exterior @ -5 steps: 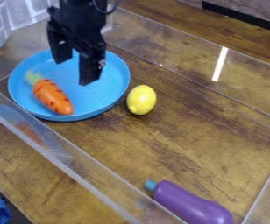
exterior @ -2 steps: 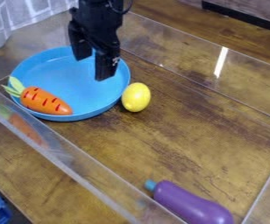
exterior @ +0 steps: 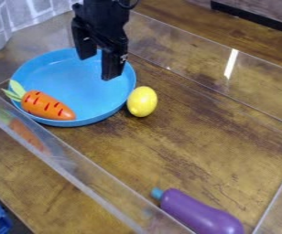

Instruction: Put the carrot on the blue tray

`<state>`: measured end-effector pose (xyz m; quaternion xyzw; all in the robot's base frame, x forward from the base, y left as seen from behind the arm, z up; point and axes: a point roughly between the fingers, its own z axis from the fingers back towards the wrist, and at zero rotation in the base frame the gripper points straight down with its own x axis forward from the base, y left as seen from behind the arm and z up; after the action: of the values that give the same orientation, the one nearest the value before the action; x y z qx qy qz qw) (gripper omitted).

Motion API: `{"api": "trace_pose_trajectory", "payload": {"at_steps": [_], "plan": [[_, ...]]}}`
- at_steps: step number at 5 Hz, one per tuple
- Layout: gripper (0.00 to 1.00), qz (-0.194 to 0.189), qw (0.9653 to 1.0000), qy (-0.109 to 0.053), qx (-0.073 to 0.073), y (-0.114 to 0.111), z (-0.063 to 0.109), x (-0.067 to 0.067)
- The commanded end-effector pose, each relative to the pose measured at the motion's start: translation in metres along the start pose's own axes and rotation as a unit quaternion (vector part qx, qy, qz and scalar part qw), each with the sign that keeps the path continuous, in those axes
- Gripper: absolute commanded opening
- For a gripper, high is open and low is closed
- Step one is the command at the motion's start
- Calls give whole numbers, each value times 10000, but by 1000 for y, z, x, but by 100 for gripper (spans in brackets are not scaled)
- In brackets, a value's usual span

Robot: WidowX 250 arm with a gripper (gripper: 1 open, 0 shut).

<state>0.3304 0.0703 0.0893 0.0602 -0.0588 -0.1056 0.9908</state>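
Carrot already resting in the tray, gripper spread and empty

On wooden tabletop (exterior: pixel 205 137), round bright blue shallow plastic tray (exterior: pixel 60 80) holding small orange toy carrot (exterior: pixel 45 105) near left rim; black gripper (exterior: pixel 98 58) above, clear of it; seemingly only retreat left

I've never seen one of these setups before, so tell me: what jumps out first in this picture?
The bright blue tray at upper left draws the eye first, with an orange carrot lying on its near left side. A black gripper hangs open over the tray's far right rim. A yellow lemon sits on the wooden table beside the tray, and a purple eggplant lies at the bottom right.
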Motion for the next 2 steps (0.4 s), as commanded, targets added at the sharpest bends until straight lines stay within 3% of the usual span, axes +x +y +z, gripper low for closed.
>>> {"api": "trace_pose_trajectory", "payload": {"at_steps": [1, 2], "plan": [[100, -26, 9993, -356, 104, -4, 22, 5], [100, 154, 9991, -364, 120, -8, 20, 7]]}}
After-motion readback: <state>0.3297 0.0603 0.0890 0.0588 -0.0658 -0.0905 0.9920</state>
